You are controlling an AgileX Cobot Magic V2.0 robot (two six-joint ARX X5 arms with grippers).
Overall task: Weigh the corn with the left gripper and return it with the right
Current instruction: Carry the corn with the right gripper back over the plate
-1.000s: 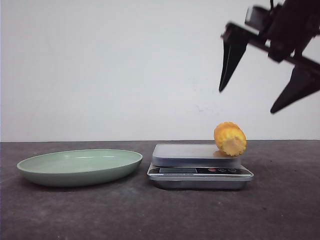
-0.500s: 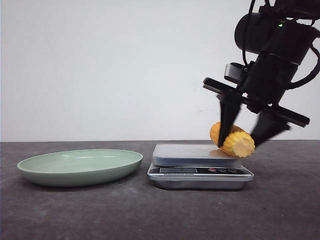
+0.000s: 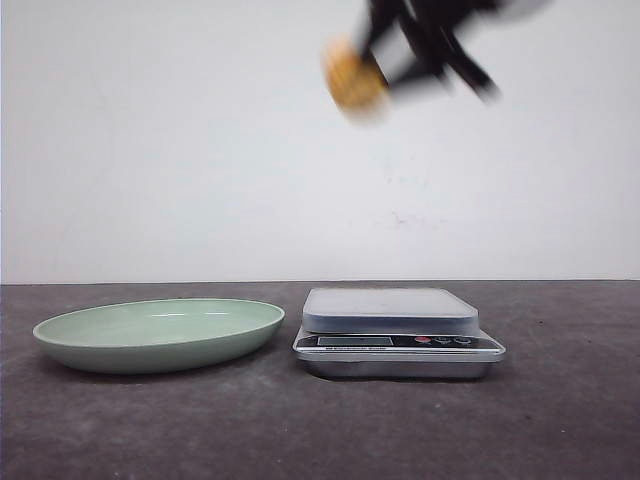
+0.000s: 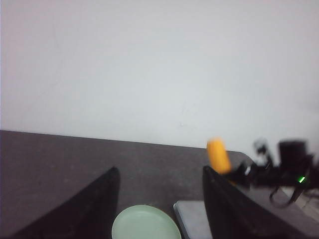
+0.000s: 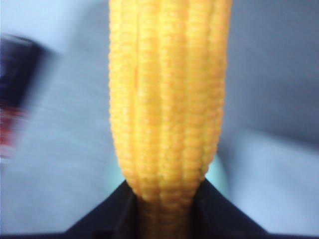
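The right gripper (image 5: 162,211) has its jaws pinching the one corn (image 3: 354,77), held high in the air above the worktop (image 3: 320,420), over the left part of the scale; it and the arm are blurred. The left gripper (image 4: 159,209) hangs with its jaws spread and nothing between them. The worktop is a dark, matt grey surface against a plain white wall (image 3: 180,150). One green plate (image 3: 158,335) lies toward its left edge, nothing in it. One silver scale (image 3: 398,330) sits just beside it, platform bare.
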